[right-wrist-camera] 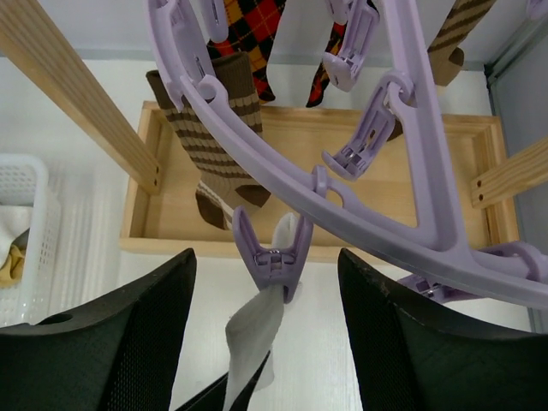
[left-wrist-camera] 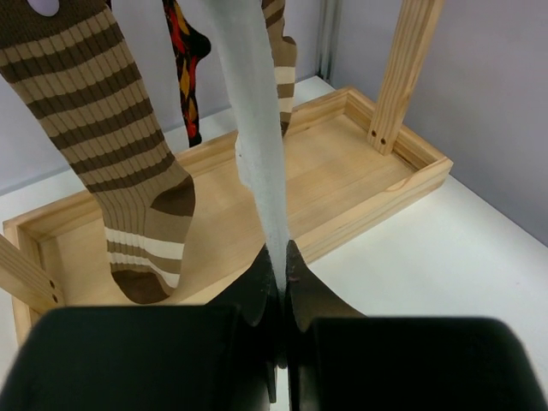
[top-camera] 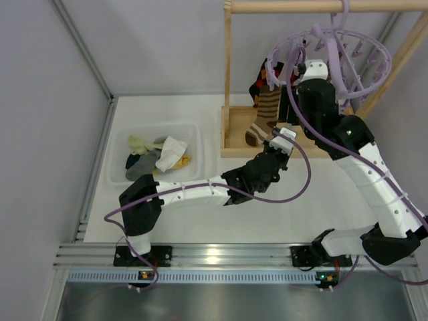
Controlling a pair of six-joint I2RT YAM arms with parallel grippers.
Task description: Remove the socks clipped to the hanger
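The lavender hanger hangs from the wooden rack's top bar. A white sock hangs from one of its clip pegs. My left gripper is shut on the sock's lower end, just in front of the rack's tray. My right gripper is open, with its fingers on either side of that peg and not touching it. The white sock is still pinched in the peg. A brown-and-tan striped sock and a diamond-patterned sock hang behind it. Both also show in the right wrist view, the striped one and the diamond one.
A white basket at the left holds several loose socks, a grey and a yellow one among them. The wooden rack's uprights and base tray stand close behind both grippers. Grey walls close in the left and the back.
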